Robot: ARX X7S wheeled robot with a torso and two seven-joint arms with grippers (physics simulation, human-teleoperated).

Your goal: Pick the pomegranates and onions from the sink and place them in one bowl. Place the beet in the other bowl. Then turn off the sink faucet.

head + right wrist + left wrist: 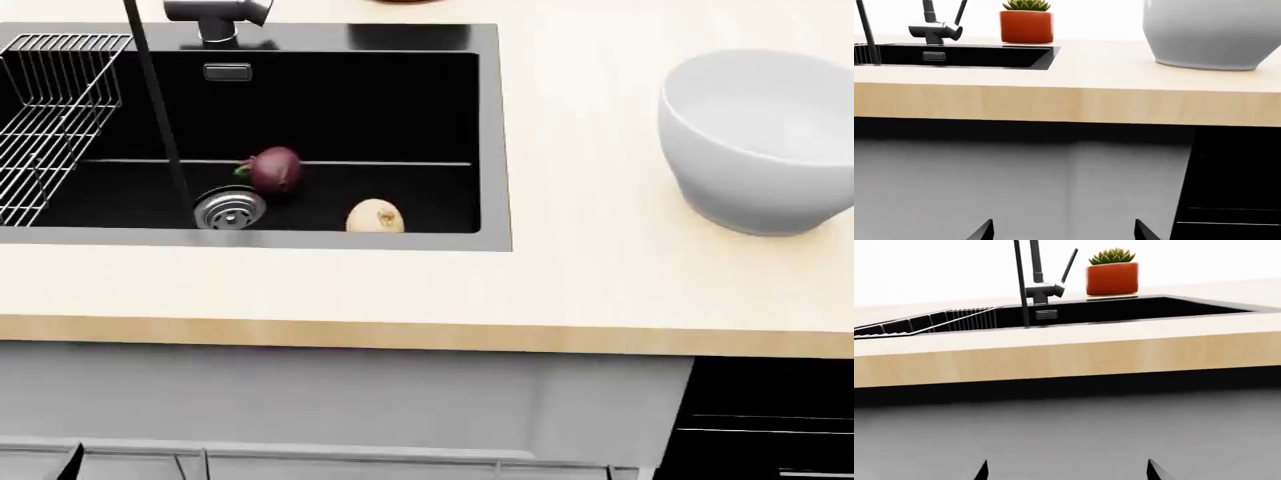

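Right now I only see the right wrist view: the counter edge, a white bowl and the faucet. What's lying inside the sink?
Observer: In the head view, a beet lies on the floor of the sink, just behind the drain strainer.
Operator: Anything else in there?
Observer: An onion sits near the front wall, to the strainer's right, apart from the beet.
Operator: What's at the sink's left end?
Observer: A wire rack occupies it; I see nothing on it.
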